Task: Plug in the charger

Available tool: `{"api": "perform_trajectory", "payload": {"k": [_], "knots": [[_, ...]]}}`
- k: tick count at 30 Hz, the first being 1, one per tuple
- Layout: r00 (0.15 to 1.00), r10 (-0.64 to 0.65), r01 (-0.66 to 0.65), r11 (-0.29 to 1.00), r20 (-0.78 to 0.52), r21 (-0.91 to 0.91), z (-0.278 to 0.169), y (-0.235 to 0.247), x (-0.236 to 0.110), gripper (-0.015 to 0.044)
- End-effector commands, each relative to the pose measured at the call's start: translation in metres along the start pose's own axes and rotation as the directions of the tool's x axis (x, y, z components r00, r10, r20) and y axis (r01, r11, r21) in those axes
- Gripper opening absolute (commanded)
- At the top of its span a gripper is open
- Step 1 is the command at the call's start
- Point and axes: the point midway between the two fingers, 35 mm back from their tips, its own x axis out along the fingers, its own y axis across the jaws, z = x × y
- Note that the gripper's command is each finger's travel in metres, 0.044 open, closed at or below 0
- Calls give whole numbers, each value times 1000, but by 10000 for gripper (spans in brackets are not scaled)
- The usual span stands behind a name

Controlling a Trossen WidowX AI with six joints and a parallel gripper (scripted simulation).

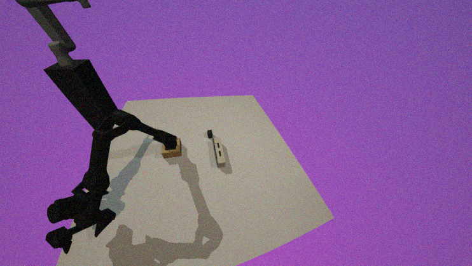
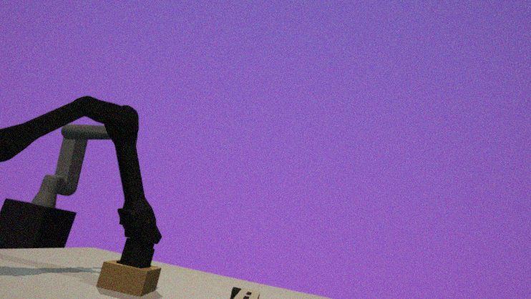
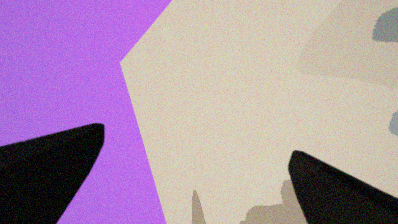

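Observation:
The power strip point(image 1: 221, 158) is a narrow pale block with two dark outlets on the pale table. Only its end shows at the bottom edge of the exterior view. A small black block point(image 1: 210, 133), which looks like the charger, sits just beyond the strip's far end; its prongs cannot be made out. My gripper point(image 1: 81, 242) point(image 3: 199, 146) is open and empty. It hangs over the table's left edge in the top view, well away from the strip and charger. The wrist view shows neither of them, and the gripper is out of frame in the exterior view.
The pale table point(image 1: 280, 198) point(image 3: 225, 100) carries a wooden block point(image 1: 172, 153) point(image 2: 120, 278) under my arm's base. A black pedestal point(image 1: 79, 89) point(image 2: 22, 226) with a grey arm point(image 1: 54, 28) point(image 2: 70, 159) stands beyond the table, at the upper left in the top view.

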Motion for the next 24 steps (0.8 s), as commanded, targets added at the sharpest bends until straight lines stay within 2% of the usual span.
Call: {"api": "perform_trajectory", "payload": {"k": [1, 12, 24], "knots": [[1000, -16, 14, 997, -25, -72, -21, -4, -4, 440], [992, -59, 24, 956, -111, -291, -87, -16, -16, 440], [972, -125, 3, 852, -198, -524, -153, -37, -34, 440]]}}
